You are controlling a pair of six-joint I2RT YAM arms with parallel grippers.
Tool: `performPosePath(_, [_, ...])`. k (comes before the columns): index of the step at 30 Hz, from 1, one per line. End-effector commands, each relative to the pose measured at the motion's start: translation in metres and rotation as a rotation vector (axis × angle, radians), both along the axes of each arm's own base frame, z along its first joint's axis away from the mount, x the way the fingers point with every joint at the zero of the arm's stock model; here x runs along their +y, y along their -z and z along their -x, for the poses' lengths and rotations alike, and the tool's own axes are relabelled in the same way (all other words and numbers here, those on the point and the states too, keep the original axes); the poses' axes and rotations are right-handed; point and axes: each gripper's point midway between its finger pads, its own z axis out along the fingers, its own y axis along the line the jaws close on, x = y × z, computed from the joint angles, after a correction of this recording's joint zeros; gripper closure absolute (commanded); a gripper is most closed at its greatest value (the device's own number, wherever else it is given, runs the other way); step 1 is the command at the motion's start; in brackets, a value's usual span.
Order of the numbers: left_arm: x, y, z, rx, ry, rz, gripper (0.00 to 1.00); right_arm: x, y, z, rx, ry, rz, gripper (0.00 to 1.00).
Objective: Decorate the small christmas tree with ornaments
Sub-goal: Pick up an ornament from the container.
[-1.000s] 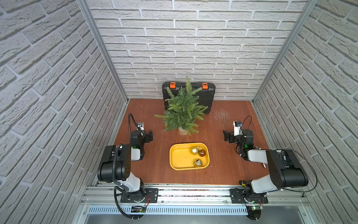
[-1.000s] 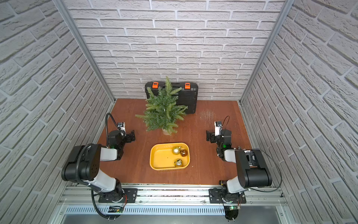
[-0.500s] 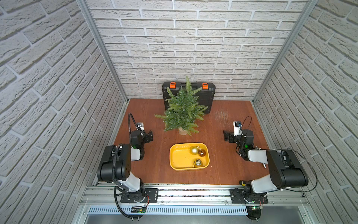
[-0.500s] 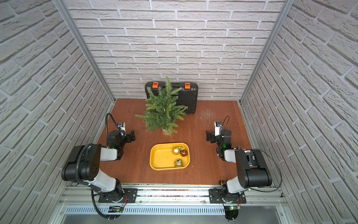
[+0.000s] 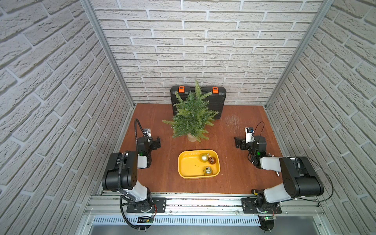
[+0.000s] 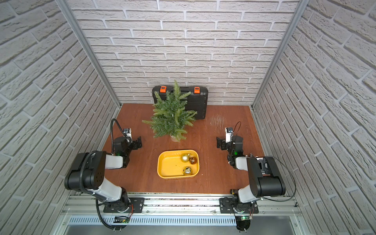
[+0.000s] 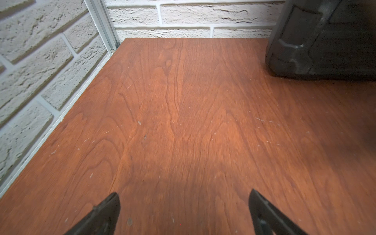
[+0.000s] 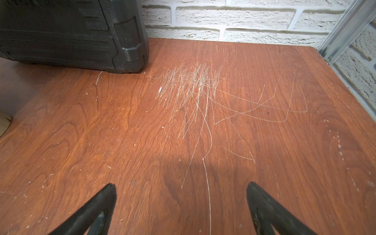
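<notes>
Left wrist view: left gripper (image 7: 183,193) jaws spread wide, nothing btwn them, only bare table (image 7: 183,101) ahead. Right gripper (image 8: 181,184) likewise released and empty. In both top views the yellow tray (image 5: 188,168) holds the matte gold bauble (image 5: 203,157) right against the copper bauble (image 5: 212,160), w/ the shiny gold bauble (image 5: 207,171) apart, nearer the robot. All three crowd the tray's right half, so right arm looks nearer; they lie inward and back toward the base from its jaws. Small christmas tree (image 5: 193,118) stands bare beyond the tray, in front of the black case (image 5: 218,97); nothing hung yet
</notes>
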Motion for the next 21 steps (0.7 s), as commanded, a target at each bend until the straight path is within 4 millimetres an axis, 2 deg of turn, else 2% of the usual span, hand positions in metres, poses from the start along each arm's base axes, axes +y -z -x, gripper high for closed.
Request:
performPosePath(1, [0.002, -0.020, -0.010, -0.082, -0.002, 0.007, 0.02, 0.003, -0.017, -0.006, -0.063, -0.015, 0.010, 0.00])
performPosePath(5, [0.003, -0.021, -0.011, -0.082, -0.002, 0.017, 0.02, 0.011, -0.027, -0.006, -0.033, -0.053, 0.027, 0.01])
performPosePath(8, [0.005, -0.021, -0.010, -0.088, 0.000, 0.031, 0.02, 0.013, -0.037, -0.007, 0.119, -0.043, 0.025, 0.03])
performPosePath(12, [0.012, -0.037, -0.004, -0.116, -0.048, 0.023, 0.02, 0.020, -0.054, 0.005, 0.207, -0.036, 0.004, 0.09])
performPosePath(16, [0.024, -0.061, 0.012, -0.067, -0.173, -0.001, 0.02, 0.036, -0.067, 0.035, 0.291, -0.038, -0.053, 0.11])
performPosePath(21, [0.017, -0.095, 0.030, -0.046, -0.277, -0.030, 0.02, 0.063, -0.069, 0.079, 0.375, -0.066, -0.097, 0.20])
